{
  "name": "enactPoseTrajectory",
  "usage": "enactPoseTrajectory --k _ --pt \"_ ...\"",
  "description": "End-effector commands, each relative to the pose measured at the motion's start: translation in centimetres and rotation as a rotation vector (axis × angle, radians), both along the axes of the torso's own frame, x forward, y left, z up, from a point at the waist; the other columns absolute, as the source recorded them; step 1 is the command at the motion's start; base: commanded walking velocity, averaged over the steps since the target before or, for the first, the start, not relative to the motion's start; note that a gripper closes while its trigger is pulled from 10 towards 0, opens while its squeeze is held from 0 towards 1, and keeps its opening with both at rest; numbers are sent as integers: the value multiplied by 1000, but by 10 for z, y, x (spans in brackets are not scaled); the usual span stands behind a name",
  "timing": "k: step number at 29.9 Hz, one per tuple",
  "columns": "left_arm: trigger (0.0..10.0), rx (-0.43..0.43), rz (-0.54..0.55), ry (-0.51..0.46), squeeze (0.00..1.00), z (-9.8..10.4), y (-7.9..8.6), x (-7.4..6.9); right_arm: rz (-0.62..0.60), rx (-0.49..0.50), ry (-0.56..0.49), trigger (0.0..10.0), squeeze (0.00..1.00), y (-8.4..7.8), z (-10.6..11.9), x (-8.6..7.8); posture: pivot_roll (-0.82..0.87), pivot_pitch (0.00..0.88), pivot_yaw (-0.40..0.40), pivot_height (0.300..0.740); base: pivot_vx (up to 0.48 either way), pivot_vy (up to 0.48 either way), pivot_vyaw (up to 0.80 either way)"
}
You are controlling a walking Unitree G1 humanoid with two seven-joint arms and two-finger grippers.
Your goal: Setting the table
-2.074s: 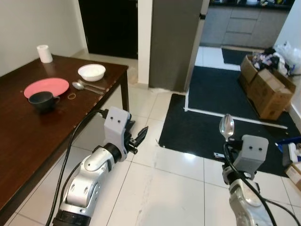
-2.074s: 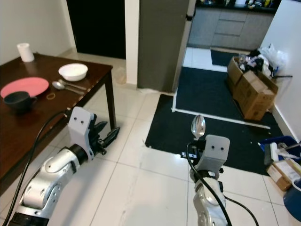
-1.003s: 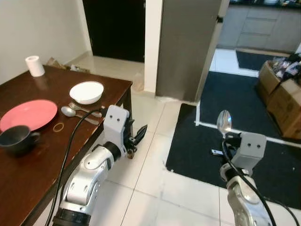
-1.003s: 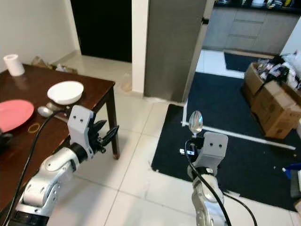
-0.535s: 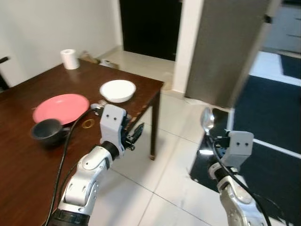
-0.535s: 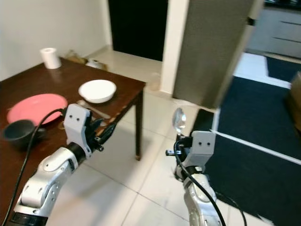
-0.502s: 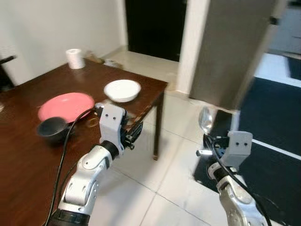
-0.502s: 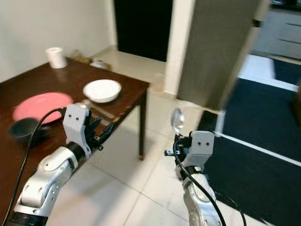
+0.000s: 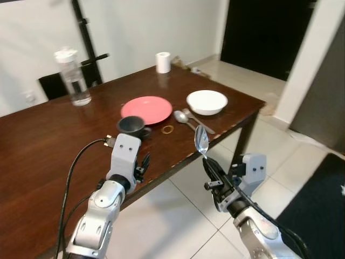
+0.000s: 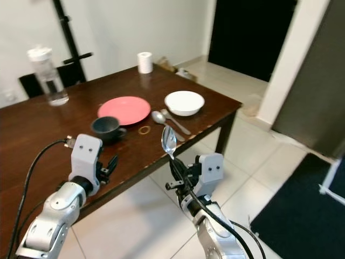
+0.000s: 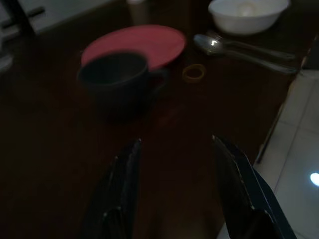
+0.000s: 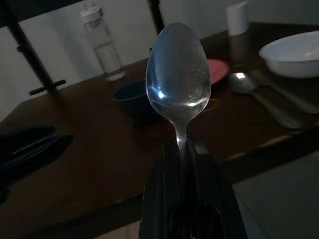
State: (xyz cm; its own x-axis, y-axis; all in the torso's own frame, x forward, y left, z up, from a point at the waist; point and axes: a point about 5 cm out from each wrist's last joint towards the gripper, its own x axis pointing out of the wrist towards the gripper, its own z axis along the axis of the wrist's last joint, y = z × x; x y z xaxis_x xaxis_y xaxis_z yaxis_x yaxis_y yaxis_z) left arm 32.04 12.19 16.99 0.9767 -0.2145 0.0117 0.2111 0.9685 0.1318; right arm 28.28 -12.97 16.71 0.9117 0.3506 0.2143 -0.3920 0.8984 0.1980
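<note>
My right gripper (image 9: 211,171) is shut on the handle of a silver spoon (image 9: 201,141), held upright with its bowl on top, just off the table's near edge. The same spoon (image 12: 178,74) stands out of the black fingers (image 12: 199,169) in the right wrist view. My left gripper (image 11: 175,140) is open over the dark wooden table (image 9: 43,140), short of a dark cup (image 9: 131,127). Behind the cup lies a pink plate (image 9: 146,109). A white bowl (image 9: 206,101) sits near the table's right corner, with a spoon and fork (image 9: 186,117) and a yellow ring (image 9: 167,129) beside the plate.
A clear water bottle (image 9: 69,76) and a white paper roll (image 9: 163,62) stand at the table's far side. A black stand (image 9: 86,38) leans by the white wall. Tiled floor (image 9: 178,226) lies below the table edge; a dark doorway (image 9: 264,27) is at the back right.
The camera has swung left, so the table now lies before me with the bottle in sight. The right gripper still holds the spoon upright; the left gripper now hangs over the tabletop.
</note>
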Motion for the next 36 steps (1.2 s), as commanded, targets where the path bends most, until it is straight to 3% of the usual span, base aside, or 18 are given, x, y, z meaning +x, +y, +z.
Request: enactPoseTrajectory --k 1,31,36 --pt "10000 9 25 23 0 -6 4 -3 27 15 5 10000 0 5 0 -1 62 63 77 740 0 0 800" --pt "10000 -11 45 -15 0 6 -3 7 -17 25 2 10000 0 -3 3 2 60 60 82 740 0 0 794" --pt "10000 6 63 -16 0 8 0 16 -115 31 -3 10000 0 -13 5 7 52 59 84 740 384 0 156"
